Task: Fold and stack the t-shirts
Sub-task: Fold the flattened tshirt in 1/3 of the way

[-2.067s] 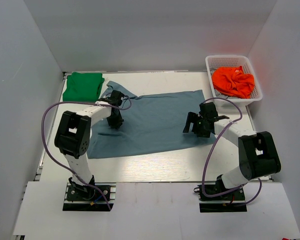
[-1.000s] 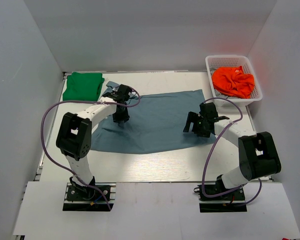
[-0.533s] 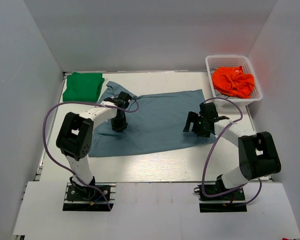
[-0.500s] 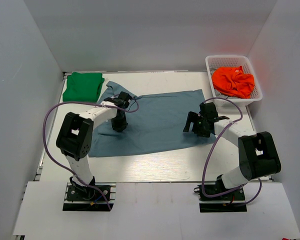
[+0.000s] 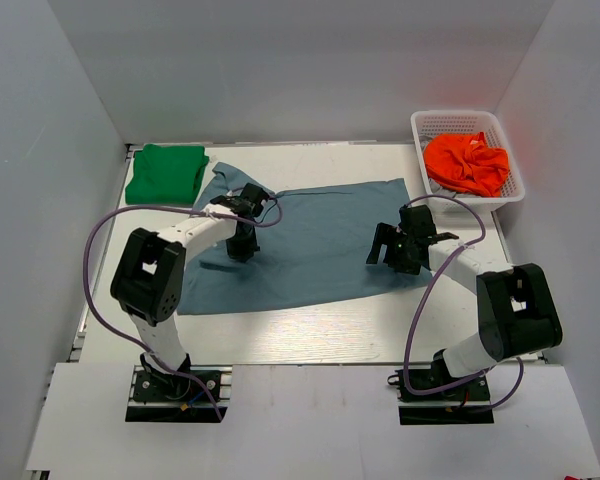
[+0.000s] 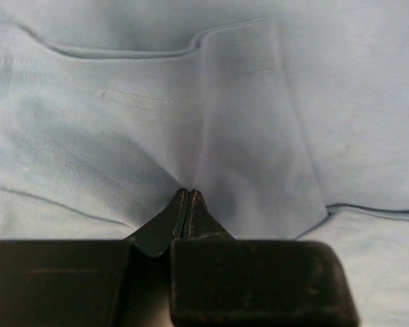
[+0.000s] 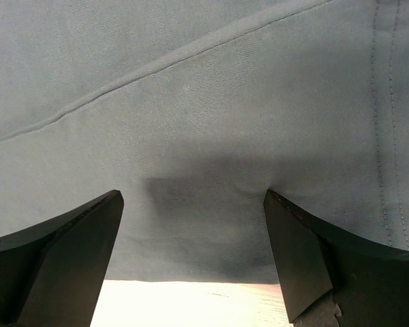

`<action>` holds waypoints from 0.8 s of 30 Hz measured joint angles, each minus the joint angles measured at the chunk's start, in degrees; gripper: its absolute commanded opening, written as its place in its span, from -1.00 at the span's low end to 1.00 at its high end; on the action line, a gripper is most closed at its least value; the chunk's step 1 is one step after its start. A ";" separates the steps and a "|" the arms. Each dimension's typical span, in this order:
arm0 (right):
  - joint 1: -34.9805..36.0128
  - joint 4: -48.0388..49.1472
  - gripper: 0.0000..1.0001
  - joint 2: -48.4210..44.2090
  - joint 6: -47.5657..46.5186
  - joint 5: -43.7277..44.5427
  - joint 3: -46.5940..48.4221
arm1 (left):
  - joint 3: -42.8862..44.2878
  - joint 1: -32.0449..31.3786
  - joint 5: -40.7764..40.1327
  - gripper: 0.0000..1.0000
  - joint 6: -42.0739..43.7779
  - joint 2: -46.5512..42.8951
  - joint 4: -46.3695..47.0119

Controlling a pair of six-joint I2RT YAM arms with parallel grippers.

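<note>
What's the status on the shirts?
Left hand shut, pinching the blue shirt. Right hand open over its right edge. Green shirt folded at far left. Basket far right, apart from the hands.

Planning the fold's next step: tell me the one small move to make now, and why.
Probably close the right gripper on the blue t-shirt. The left gripper is shut on a pinch of the cloth, while the right one stands wide open over the shirt near its edge, holding nothing. Both likely need a hold before the shirt can be folded.
</note>
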 measured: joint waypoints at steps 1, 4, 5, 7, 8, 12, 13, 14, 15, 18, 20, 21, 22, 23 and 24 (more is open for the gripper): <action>0.00 0.11 0.81 -0.09 0.00 0.00 -0.09 | 0.00 -0.24 0.02 -1.00 0.42 -0.13 0.63; 0.00 0.24 0.81 -0.09 0.00 0.02 -0.11 | 0.00 -0.94 0.13 -1.00 2.29 -0.44 2.84; 0.00 0.26 0.81 -0.09 0.00 0.02 -0.11 | 0.00 -1.18 0.26 -1.00 3.28 -0.52 3.69; 0.00 0.28 0.81 -0.09 -0.02 0.04 -0.11 | 0.00 -1.60 0.61 -1.00 5.18 -0.57 5.35; 0.00 0.28 0.81 -0.09 -0.02 0.04 -0.11 | 0.00 -1.81 0.87 -1.00 6.14 -0.57 6.12; 0.00 0.28 0.81 -0.09 0.00 0.04 -0.13 | 0.87 -2.71 1.11 -0.67 8.76 -0.15 7.54; 0.00 0.28 0.81 -0.09 -0.02 0.07 -0.11 | 1.62 -2.84 0.90 -0.38 9.03 0.22 7.32; 0.00 0.28 0.81 -0.09 -0.02 0.11 -0.11 | 2.80 -2.97 0.11 -0.14 9.22 0.81 6.47; 0.00 0.28 0.81 -0.09 -0.02 0.17 -0.11 | 4.07 -3.06 -0.66 0.06 8.90 1.44 5.84; 0.00 0.35 0.81 -0.26 -0.11 0.22 -0.20 | 6.29 -3.13 -2.49 0.88 9.09 2.25 5.16; 0.00 0.35 0.81 -0.61 -0.44 0.35 -0.44 | 6.62 -3.13 -3.39 1.00 8.74 2.19 5.62; 0.02 0.31 0.81 -0.85 -0.61 0.44 -0.55 | 6.69 -3.06 -3.58 1.00 8.57 2.14 6.16; 0.04 0.09 0.81 -1.11 -0.87 0.52 -0.57 | 6.69 -2.67 -3.56 1.00 8.50 2.10 6.97; 0.13 -0.07 0.81 -1.46 -1.07 0.96 -0.57 | 6.75 -2.32 -3.52 1.00 8.46 2.03 7.93; 0.20 -0.15 0.81 -2.03 -1.25 1.86 -0.55 | 7.28 -2.01 -3.76 1.00 8.44 2.03 8.52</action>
